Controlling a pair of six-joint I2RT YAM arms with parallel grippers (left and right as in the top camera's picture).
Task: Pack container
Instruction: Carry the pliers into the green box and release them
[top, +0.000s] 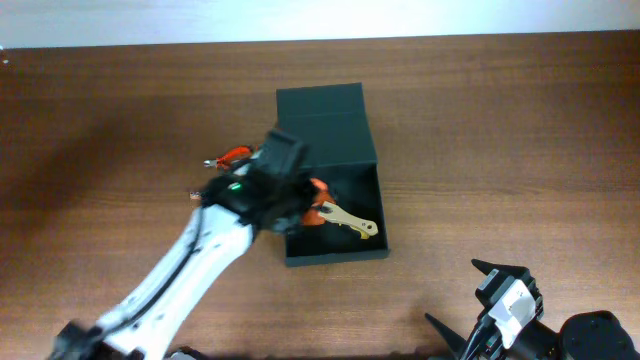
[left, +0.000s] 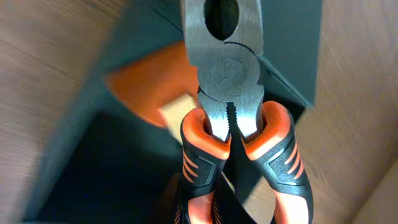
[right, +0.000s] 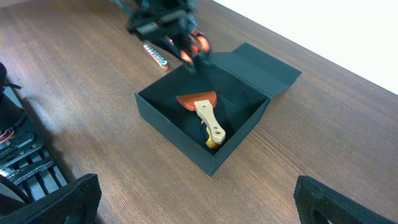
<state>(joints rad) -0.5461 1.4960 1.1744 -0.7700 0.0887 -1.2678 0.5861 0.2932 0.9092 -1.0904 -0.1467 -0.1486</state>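
Note:
The dark green-black container (top: 325, 120) stands open mid-table, its flap lid folded back. An orange scraper with a wooden handle (top: 350, 222) lies inside it and also shows in the right wrist view (right: 205, 112). My left gripper (top: 288, 205) hangs over the container's left edge, shut on the orange-and-black handles of steel pliers (left: 227, 74). The pliers' head points away from the wrist, above the container's inside (left: 93, 168). The right wrist view shows the left gripper (right: 180, 37) at the container's (right: 180, 134) far corner. My right gripper (right: 196, 205) is open and empty, near the table's front right (top: 480, 300).
A red-handled tool (top: 232, 154) lies on the table left of the container, partly hidden by my left arm. A small striped stick-like item (right: 155, 55) lies near it, and also shows in the overhead view (top: 192, 196). The table is brown wood.

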